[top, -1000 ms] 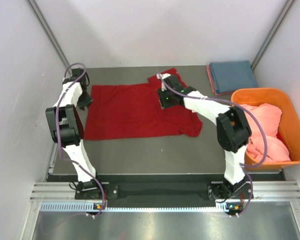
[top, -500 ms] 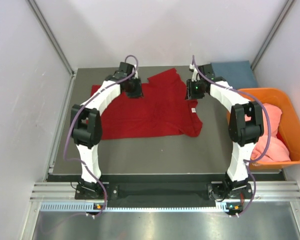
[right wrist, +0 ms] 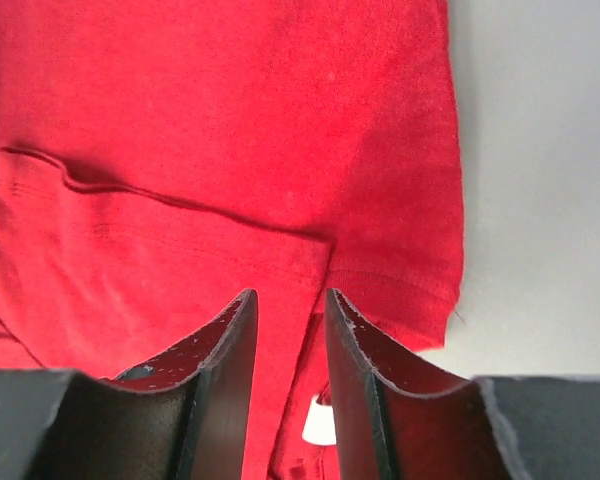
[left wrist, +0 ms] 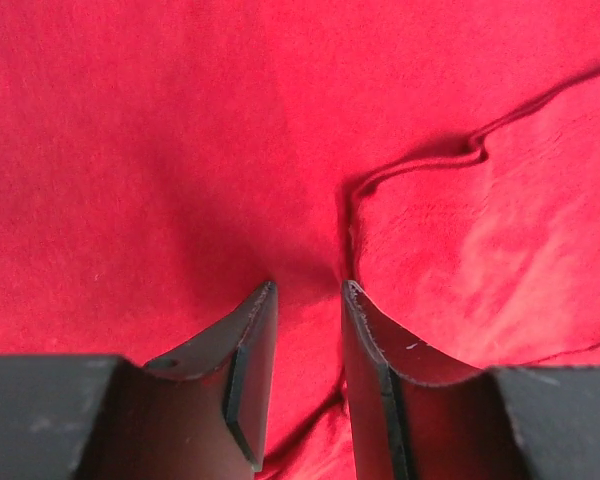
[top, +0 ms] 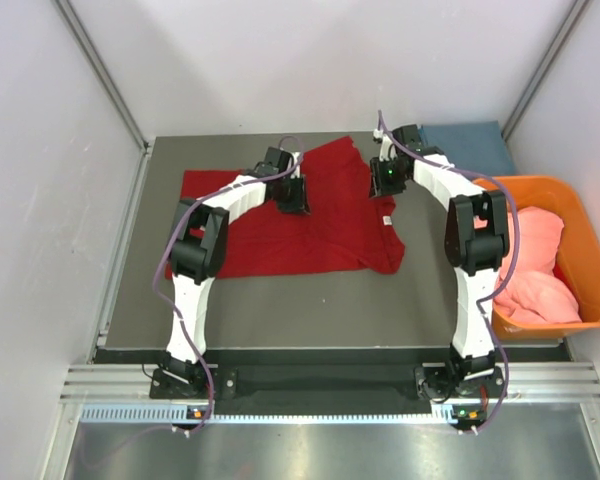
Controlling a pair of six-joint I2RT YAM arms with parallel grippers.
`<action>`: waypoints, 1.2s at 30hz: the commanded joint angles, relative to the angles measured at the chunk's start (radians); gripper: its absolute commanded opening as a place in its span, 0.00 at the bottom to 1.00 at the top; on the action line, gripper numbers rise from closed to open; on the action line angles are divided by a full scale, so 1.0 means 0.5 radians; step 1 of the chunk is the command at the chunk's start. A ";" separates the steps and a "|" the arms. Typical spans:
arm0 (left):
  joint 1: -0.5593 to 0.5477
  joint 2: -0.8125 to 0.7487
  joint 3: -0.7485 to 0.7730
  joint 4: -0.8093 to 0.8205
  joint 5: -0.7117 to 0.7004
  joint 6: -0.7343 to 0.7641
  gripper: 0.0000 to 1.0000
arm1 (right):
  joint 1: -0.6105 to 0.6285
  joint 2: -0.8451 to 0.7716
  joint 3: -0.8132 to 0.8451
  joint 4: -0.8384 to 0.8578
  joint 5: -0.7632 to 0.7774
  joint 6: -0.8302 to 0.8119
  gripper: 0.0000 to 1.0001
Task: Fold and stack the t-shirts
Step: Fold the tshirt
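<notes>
Left gripper [left wrist: 308, 290] hangs low over the red shirt [top: 280, 240], jaws parted by a narrow slot with flat cloth showing through it. I cannot tell whether its tips touch the cloth. A folded edge of the shirt curls from beside the right-hand fingertip up and away to the right in the wrist view.

From above, this arm arches in from the near left, and its gripper sits over the shirt's back half, near the middle.

Right gripper [right wrist: 288, 293] is parted just as narrowly. It hovers above the shirt's back right part, where a hem runs across under its tips. The shirt's side edge meets the grey table [right wrist: 540, 150] just to the right. A white label [right wrist: 320, 425] shows through the slot, low between the fingers.

The red shirt lies spread across the table's middle, one sleeve angled toward the back edge. A blue shirt [top: 470, 148] lies folded flat in the far right corner. A salmon shirt [top: 535, 265] is bunched inside the orange tub [top: 525, 183] on the right, well apart from the red one.
</notes>
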 commanded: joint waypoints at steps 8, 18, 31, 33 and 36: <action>-0.025 0.112 0.144 0.194 0.053 -0.010 0.37 | -0.019 0.150 0.124 0.000 -0.063 -0.046 0.33; -0.031 0.183 0.178 0.212 0.170 -0.046 0.31 | -0.019 0.156 0.133 0.043 -0.029 -0.132 0.20; -0.037 0.109 0.062 0.323 0.195 -0.246 0.00 | 0.042 0.070 0.142 0.172 0.102 -0.206 0.00; -0.037 0.051 0.025 0.350 0.109 -0.273 0.00 | 0.070 0.055 0.139 0.193 0.130 -0.233 0.00; -0.037 -0.014 -0.031 0.393 0.026 -0.292 0.00 | 0.092 0.024 0.148 0.206 0.179 -0.258 0.00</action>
